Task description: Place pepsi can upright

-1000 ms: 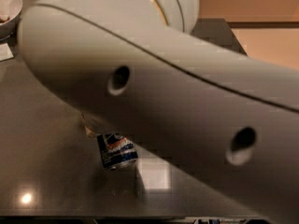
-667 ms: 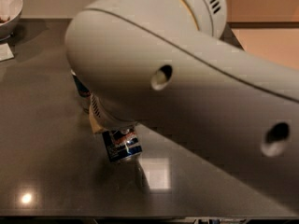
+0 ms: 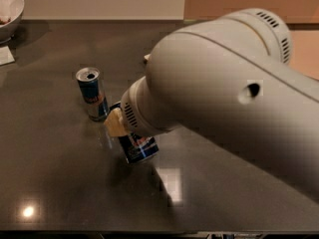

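Note:
The pepsi can (image 3: 139,148) is dark blue with a red-white-blue logo. It sits tilted just under my arm's wrist, near the middle of the dark table (image 3: 60,173). My gripper (image 3: 124,131) is mostly hidden behind the big grey arm (image 3: 224,108). One cream finger pad (image 3: 113,124) shows against the can's upper left side. The gripper is shut on the can and holds it low over the table. Whether the can's bottom touches the table is hidden.
A slim blue-and-silver energy drink can (image 3: 92,93) stands upright just left of the gripper, close to it. A white bowl (image 3: 9,9) is at the far left corner, with a white card (image 3: 5,56) below it. The arm hides the table's right side.
The arm has swung right, uncovering the energy drink can and the left of the table. The pepsi can has moved slightly right and farther back with the gripper.

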Tool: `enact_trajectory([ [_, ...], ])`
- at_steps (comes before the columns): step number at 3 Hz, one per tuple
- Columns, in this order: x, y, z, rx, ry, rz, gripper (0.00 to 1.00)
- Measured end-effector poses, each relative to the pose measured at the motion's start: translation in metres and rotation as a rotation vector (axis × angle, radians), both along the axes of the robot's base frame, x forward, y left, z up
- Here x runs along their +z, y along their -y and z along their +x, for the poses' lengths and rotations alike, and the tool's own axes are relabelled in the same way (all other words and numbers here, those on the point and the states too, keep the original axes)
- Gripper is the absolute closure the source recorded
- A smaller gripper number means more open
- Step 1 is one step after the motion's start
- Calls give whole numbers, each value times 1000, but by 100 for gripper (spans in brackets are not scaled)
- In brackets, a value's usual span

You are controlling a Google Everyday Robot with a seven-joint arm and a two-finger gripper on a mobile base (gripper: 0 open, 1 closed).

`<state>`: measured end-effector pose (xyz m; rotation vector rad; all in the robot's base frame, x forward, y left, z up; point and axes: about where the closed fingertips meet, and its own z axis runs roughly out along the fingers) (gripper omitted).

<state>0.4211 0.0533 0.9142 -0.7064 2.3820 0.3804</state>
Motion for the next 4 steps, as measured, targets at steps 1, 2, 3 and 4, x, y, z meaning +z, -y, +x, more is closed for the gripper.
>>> enact_trajectory([
  [1,1,3,10,58,84,72,100],
  [2,1,9,24,95,121,172,100],
  [3,4,14,30,104,117,213,100],
  [4,3,12,29,109,114,212,100],
])
